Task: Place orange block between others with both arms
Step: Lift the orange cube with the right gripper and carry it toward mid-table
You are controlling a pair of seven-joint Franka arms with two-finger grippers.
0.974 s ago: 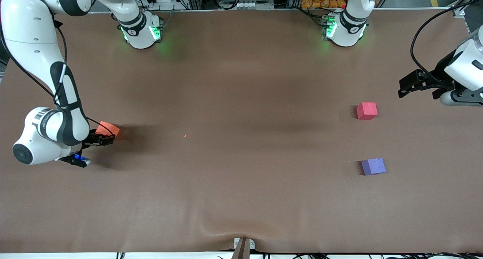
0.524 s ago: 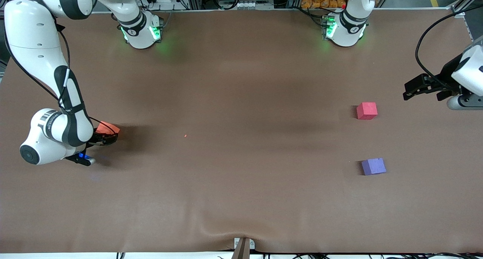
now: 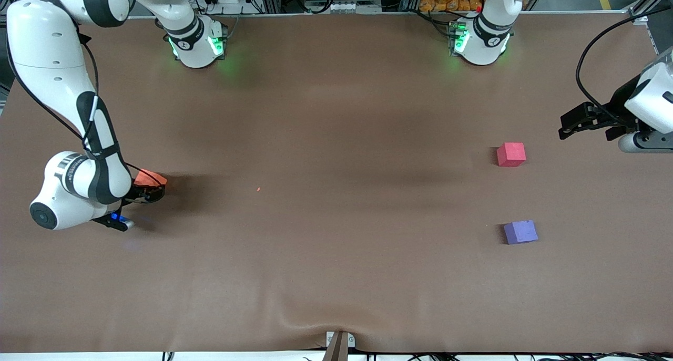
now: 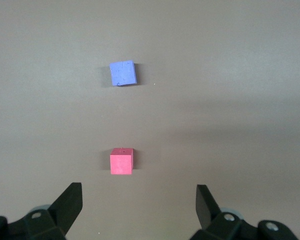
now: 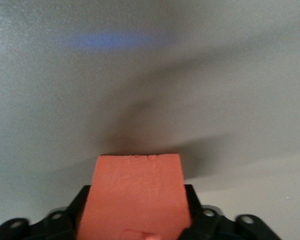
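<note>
The orange block [image 3: 150,179] rests on the table at the right arm's end. My right gripper [image 3: 151,189] is down around it. In the right wrist view the orange block [image 5: 137,192] fills the gap and both black fingers [image 5: 192,205] are at its sides, but the gripper [image 5: 138,200] is still closing on it. The red-pink cube [image 3: 511,154] and purple-blue cube [image 3: 520,231] sit at the left arm's end, the purple one nearer the front camera. My left gripper [image 3: 563,127] hangs open in the air near the red-pink cube [image 4: 121,161]; the gripper [image 4: 138,192] holds nothing. The purple-blue cube [image 4: 123,73] also shows in that view.
A brown cloth [image 3: 336,219] covers the whole table, with a wrinkle at its front edge by a small bracket [image 3: 339,342]. Both arm bases [image 3: 197,43] stand along the edge away from the front camera. A tiny orange speck [image 3: 258,189] lies on the cloth.
My right gripper has settled lower around the orange block and begun closing its fingers onto it. The left arm drifted slightly outward and back, staying open.
</note>
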